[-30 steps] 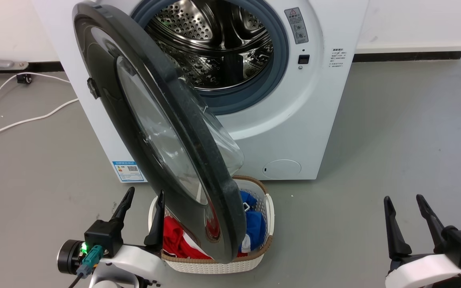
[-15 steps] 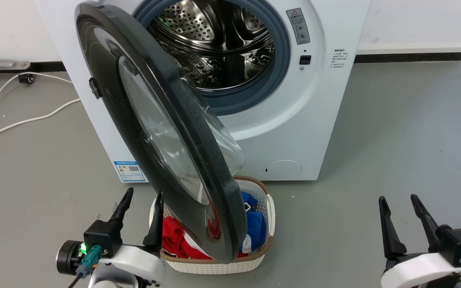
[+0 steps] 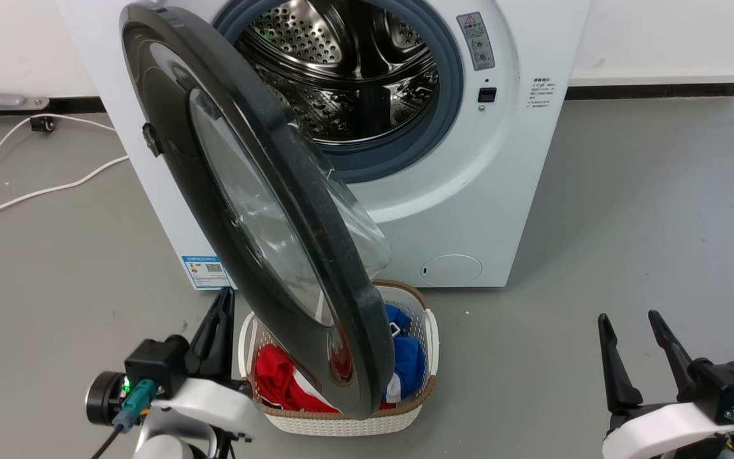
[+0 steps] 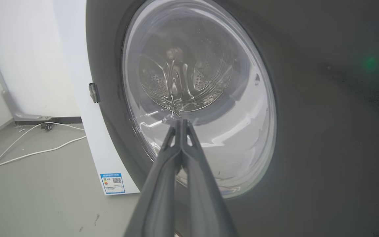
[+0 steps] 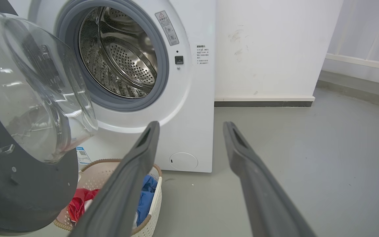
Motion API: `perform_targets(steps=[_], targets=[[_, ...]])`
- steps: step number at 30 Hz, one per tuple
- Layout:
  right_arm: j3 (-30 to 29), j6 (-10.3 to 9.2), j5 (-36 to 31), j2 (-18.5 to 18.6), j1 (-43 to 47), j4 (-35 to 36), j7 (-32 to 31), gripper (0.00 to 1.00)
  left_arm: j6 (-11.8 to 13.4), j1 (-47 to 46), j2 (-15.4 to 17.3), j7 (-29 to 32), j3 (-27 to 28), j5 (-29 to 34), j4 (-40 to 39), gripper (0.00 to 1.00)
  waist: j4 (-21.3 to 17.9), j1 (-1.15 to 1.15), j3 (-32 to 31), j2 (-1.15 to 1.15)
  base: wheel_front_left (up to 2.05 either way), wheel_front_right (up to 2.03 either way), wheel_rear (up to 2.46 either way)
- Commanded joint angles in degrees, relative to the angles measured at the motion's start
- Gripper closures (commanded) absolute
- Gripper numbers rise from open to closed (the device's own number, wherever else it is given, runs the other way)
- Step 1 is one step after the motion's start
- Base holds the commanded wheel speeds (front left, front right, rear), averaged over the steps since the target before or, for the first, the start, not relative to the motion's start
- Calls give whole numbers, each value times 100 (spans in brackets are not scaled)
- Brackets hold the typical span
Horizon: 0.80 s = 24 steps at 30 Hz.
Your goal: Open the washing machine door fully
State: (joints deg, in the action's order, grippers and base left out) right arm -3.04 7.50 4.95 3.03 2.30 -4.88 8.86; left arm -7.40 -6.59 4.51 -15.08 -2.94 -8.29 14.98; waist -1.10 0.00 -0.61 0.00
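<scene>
Nearest you, your left gripper (image 3: 219, 319) is sitting clenched, its two dark fingers pressing together on nothing, just left of the large round glossy black washing machine door (image 3: 259, 204). Its tips are pointing at the door's clear glass window (image 4: 196, 98); contact cannot be determined. Well right of the door, your right gripper (image 3: 628, 315) is resting released, fingers spread. Under the door's lower edge, a white woven plastic basket (image 3: 429, 331) is holding a red garment (image 3: 278, 376) and a blue garment (image 3: 405, 354). The door is standing partly swung out, its rim facing you. Behind the door, the perforated steel drum (image 3: 341, 76) is lying exposed.
</scene>
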Motion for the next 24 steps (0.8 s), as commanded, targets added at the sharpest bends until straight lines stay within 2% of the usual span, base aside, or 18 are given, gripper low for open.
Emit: perform_targets(steps=[1, 6, 14, 18, 24], targets=[[13, -2, -24, -24, -71, -11, 23, 0, 6, -82, -9, -13, 36, -26, -42, 100, 4, 0, 0, 0, 0, 0, 0], [-10, -2, -26, -24, -58, -13, 20, 0, 57, -308, 35, 26, 81, -63, -471, 100, 37, 0, -16, 0, 0, 0, 0], [-63, -2, -16, -24, 3, -1, -28, 0, 189, -816, 46, 366, -30, 22, -2027, 100, 102, 0, -37, 0, 0, 0, 0], [-72, -2, -10, -24, 25, -6, -52, 0, 226, -1045, -10, 531, -258, 63, -2854, 100, 116, 0, -57, 0, 0, 0, 0], [-73, -2, 47, -24, 49, -9, -67, 0, 178, -1239, -65, 767, -882, 32, -3877, 100, 116, 0, -91, 0, 0, 0, 0]])
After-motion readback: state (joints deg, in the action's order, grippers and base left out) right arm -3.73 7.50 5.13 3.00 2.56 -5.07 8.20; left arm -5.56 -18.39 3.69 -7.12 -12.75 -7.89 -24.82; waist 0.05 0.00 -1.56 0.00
